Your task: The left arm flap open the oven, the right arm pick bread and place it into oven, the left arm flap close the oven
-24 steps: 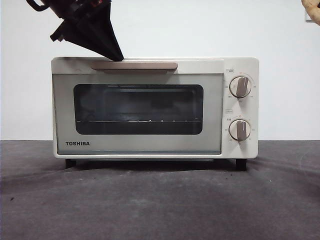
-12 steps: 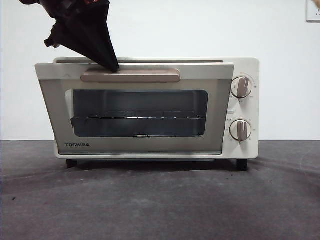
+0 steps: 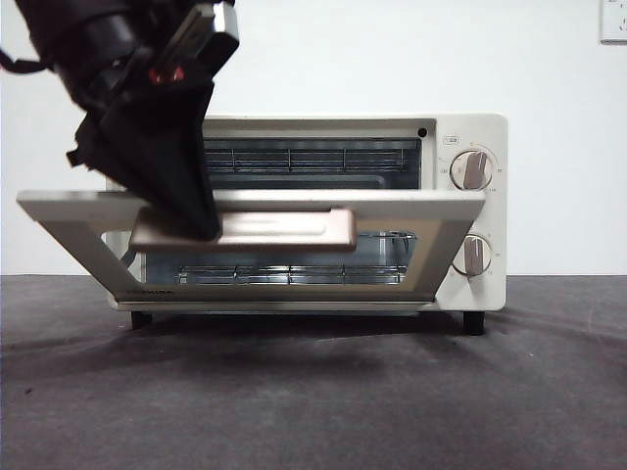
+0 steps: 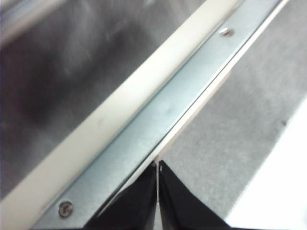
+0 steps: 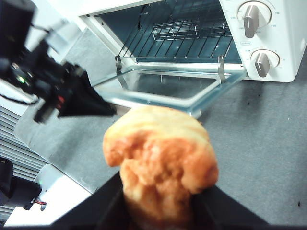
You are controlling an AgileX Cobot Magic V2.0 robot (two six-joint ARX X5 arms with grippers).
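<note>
The cream TOSHIBA oven [image 3: 472, 132] stands on the dark cloth with its door [image 3: 446, 211] swung far down and outward. The wire rack [image 3: 313, 157] shows inside. My left gripper [image 3: 201, 227], jaws shut together, presses its tip on the left part of the beige handle [image 3: 294, 230]. In the left wrist view the shut left gripper [image 4: 157, 166] meets the door's edge [image 4: 158, 120]. My right gripper [image 5: 163, 194] hangs above the table before the oven [image 5: 273, 48], shut on the golden bread [image 5: 160, 160]. The right gripper is outside the front view.
Two beige knobs [image 3: 472, 168] sit on the oven's right side. Dark grey cloth [image 3: 313, 401] covers the table in front of the oven. A white wall stands behind. The right wrist view shows the left arm [image 5: 57, 91] near the lowered door [image 5: 163, 91].
The oven door has swung from shut to far down. My left gripper has come down and toward the camera with the handle.
</note>
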